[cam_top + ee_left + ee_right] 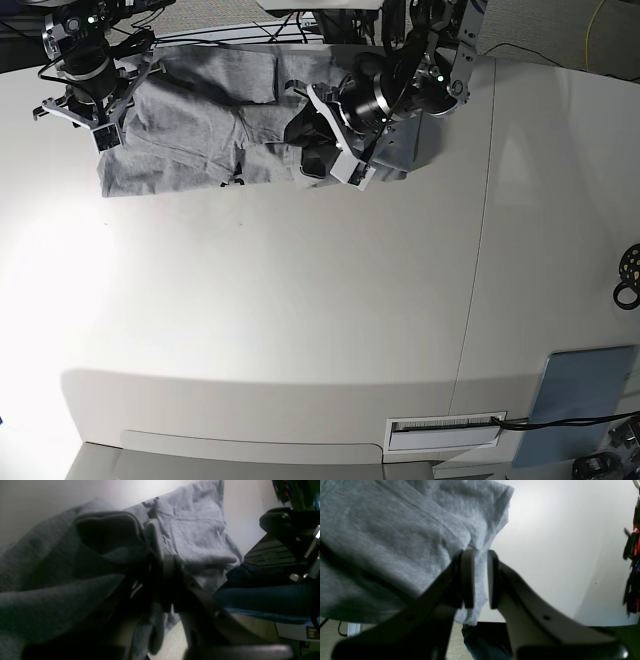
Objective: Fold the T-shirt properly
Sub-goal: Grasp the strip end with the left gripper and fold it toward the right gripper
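The T-shirt (200,150) lies bunched along the far edge of the table (300,330). The right gripper (480,580) pinches a hem at its left end. The left gripper (162,565) is clenched on bunched cloth at its right end (presumably to stretch it flat for folding).

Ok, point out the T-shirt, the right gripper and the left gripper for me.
T-shirt (180,160), base view, on the flat grey cloth by its lower edge.
Right gripper (481,580), right wrist view, between its fingertips, on pinched cloth.
Left gripper (340,150), base view, between its fingertips.
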You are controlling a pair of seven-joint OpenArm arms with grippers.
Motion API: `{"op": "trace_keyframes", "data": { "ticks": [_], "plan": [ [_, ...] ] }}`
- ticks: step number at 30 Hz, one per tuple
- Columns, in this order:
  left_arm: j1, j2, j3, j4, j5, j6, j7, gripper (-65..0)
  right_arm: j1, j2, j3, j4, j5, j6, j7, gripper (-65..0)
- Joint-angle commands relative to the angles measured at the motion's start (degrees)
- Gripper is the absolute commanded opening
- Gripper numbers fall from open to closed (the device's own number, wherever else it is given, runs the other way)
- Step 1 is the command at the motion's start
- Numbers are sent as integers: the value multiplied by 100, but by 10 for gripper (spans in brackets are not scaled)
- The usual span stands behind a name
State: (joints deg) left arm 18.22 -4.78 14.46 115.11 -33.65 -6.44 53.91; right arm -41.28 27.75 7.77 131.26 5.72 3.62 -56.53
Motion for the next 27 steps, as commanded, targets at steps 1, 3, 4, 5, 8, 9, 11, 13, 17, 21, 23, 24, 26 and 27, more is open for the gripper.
{"op": "trace_keyframes", "data": {
  "ticks": [1, 3, 4, 5, 8, 9, 11, 13, 17, 21, 23, 24, 26, 27],
  "plan": [
    [-31, 33, 4, 98, -109, -70, -149, -650, -31, 66, 55, 101, -61, -42, 105, -551],
    [-28, 31, 4, 98, -109, -166, -146, -650, -31, 66, 55, 101, -61, -44, 105, -551],
    [-31, 33, 4, 98, -114, -297, -146, -650, -31, 66, 55, 101, -61, -42, 105, -551],
    [-31, 31, 4, 98, -157, -433, -149, -650, -31, 66, 55, 101, -61, -42, 105, -551],
    [-28, 31, 4, 98, -507, -1010, -144, -484, -31, 66, 55, 101, -61, -44, 105, -551],
    [-31, 31, 4, 98, -621, -1217, -146, -429, -31, 66, 55, 101, -61, -42, 105, -551],
    [-31, 31, 4, 98, -728, -1386, -151, -362, -31, 66, 55, 101, -61, -42, 101, -551],
    [-31, 28, 4, 98, -715, -1399, -219, -358, -31, 66, 55, 101, -79, -42, 101, -551],
    [-35, 28, 4, 98, -708, -1399, -295, -358, -31, 66, 55, 101, -83, -42, 101, -551],
    [-35, 24, -2, 98, -691, -1405, -295, -358, -31, 68, 55, 101, -144, -46, 131, -551],
    [-90, 11, -2, 98, -505, -1469, -293, -358, -31, 68, 55, 101, -356, -48, 188, -551],
    [-138, 11, -2, 105, -308, -1519, -293, -358, -31, 68, 55, 101, -468, -46, 186, -551],
    [-251, 11, -17, 133, 144, -1578, -293, -358, -31, 68, 55, 101, -645, -46, -4, -551],
    [-302, 11, -63, 157, 365, -1572, -291, -358, -31, 66, 55, 101, -726, -46, -186, -551]
  ]
}}
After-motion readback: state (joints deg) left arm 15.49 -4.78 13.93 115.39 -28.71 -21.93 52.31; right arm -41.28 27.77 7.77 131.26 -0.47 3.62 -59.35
